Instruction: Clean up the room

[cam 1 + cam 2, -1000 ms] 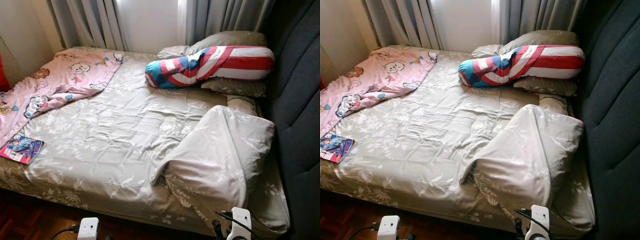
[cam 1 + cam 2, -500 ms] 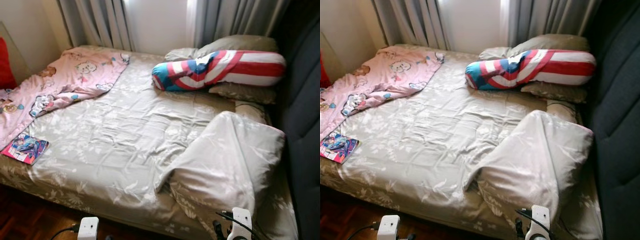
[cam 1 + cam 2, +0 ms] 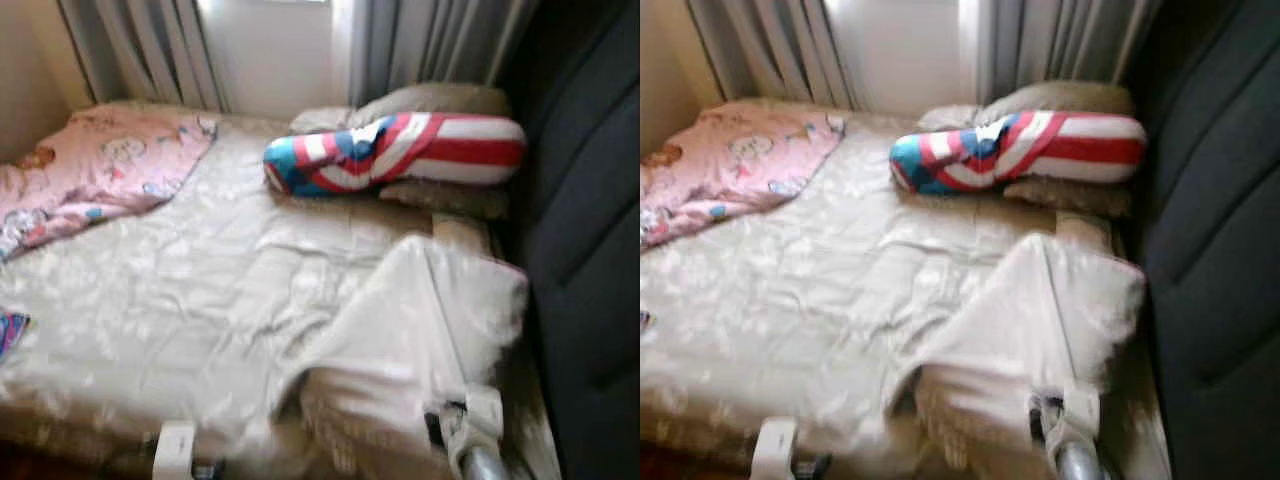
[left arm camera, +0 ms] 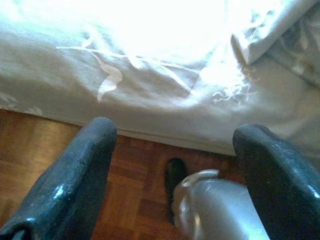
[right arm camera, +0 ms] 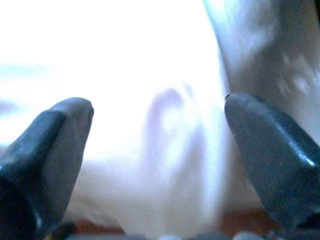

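Observation:
A bed with a beige leaf-patterned sheet (image 3: 180, 290) lies before me. Its matching duvet (image 3: 420, 330) is folded back in a heap at the near right. A red, white and blue bolster (image 3: 400, 150) rests on beige pillows (image 3: 430, 100) at the far right. At the far left a pink cartoon blanket (image 3: 100, 165) is crumpled. A colourful book (image 3: 8, 330) shows at the left edge. My left gripper (image 4: 175, 130) is open, low at the bed's near side over wooden floor (image 4: 60, 150). My right gripper (image 5: 157, 102) is open, close to pale bedding. The eye views are blurred.
A dark padded headboard (image 3: 580, 250) runs along the right side. Grey curtains (image 3: 420, 40) and a bright window (image 3: 270, 50) stand behind the bed. My right forearm (image 3: 470, 430) sits low in front of the duvet, and my left wrist (image 3: 175, 450) at the bed's near edge.
The whole picture has shifted and closed in on the bed, so the camera has moved; it is now blurred. My right arm sits a little higher in view.

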